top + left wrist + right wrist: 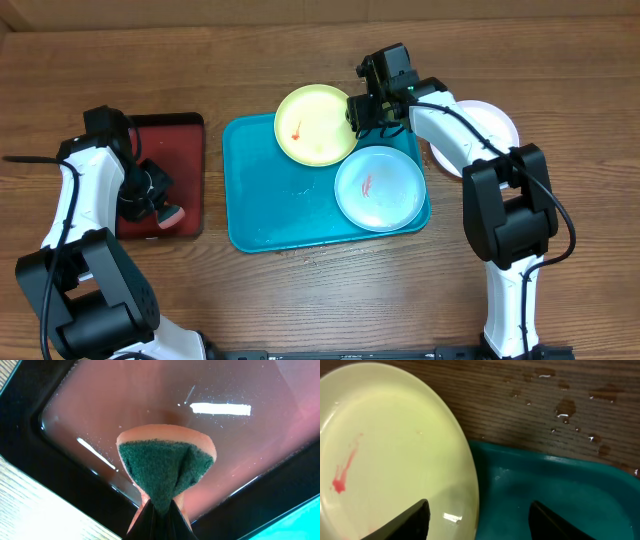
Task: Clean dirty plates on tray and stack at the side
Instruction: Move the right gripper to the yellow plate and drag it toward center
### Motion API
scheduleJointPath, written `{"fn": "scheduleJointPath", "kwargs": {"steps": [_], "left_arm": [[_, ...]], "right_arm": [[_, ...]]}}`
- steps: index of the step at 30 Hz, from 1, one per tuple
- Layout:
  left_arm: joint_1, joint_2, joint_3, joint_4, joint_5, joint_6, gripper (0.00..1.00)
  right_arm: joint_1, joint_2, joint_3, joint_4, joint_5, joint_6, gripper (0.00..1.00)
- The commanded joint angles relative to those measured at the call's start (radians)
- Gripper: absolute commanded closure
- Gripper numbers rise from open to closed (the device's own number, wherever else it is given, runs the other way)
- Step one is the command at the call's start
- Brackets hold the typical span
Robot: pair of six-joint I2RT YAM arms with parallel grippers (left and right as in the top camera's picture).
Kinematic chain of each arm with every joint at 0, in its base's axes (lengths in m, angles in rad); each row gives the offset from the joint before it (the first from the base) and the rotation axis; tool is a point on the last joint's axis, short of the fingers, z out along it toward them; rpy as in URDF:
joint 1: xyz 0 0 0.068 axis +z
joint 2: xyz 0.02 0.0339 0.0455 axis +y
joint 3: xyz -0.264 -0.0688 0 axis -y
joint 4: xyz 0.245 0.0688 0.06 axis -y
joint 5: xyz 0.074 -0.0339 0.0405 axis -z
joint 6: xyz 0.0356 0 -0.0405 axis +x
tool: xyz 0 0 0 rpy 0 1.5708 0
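Left arm folded in over the dark red tray [185,130], wrist tipped down. Left gripper [150,192] is pinching a sponge [172,213], fingers pressed together on its folded middle. The left wrist view alone gives texture: coarse green scouring face on orange foam, above a glossy wet red floor with a black rim. Contact with the floor: cannot tell.

Teal tray [265,205] of smooth plastic with rounded corners sits mid-table. Pale blue plate [380,188] is in its near right corner, small red smear at centre. Yellow-green plate [315,125] overhangs the far rim, red streak left of centre. The two plate rims meet.

Right arm reaches in from the right, crossing the white plate [497,118], which lies on the wooden table [560,60] off the tray. Right gripper [367,108] is spread at the yellow-green plate's right edge. Only the right wrist view shows one finger over the plate, the other over teal, and water drops [565,407] on wood beyond.
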Motion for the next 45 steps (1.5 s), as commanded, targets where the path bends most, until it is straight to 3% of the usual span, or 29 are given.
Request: {"fn": "scheduleJointPath", "kwargs": {"steps": [1,4,7,13,28,33,36,45], "left_arm": [[0.003,-0.02,0.0,0.005,0.005,0.008,0.96],[0.003,-0.02,0.0,0.014,0.005,0.008,0.96],[0.003,-0.02,0.0,0.018,0.005,0.008,0.96],[0.003,-0.02,0.0,0.018,0.005,0.008,0.96],[0.002,-0.02,0.0,0.017,0.031,0.02,0.96],[0.002,-0.02,0.0,0.017,0.031,0.02,0.96],[0.002,-0.02,0.0,0.018,0.032,0.02,0.96],[0.002,-0.02,-0.005,0.116,0.035,0.046,0.96]], "right_arm": [[0.004,0.02,0.016,0.014,0.014,0.01,0.46],[0.006,0.032,0.016,0.015,0.004,0.017,0.58],[0.016,0.032,0.016,0.015,0.004,0.02,0.78],[0.066,0.032,0.016,0.003,0.002,0.021,0.88],[0.26,0.032,0.016,-0.107,-0.03,0.095,0.94],[0.278,0.032,0.016,-0.104,-0.028,0.095,0.76],[0.278,0.034,0.016,-0.086,-0.027,0.095,0.7],[0.279,0.089,0.011,-0.098,-0.028,0.122,0.79]]}}
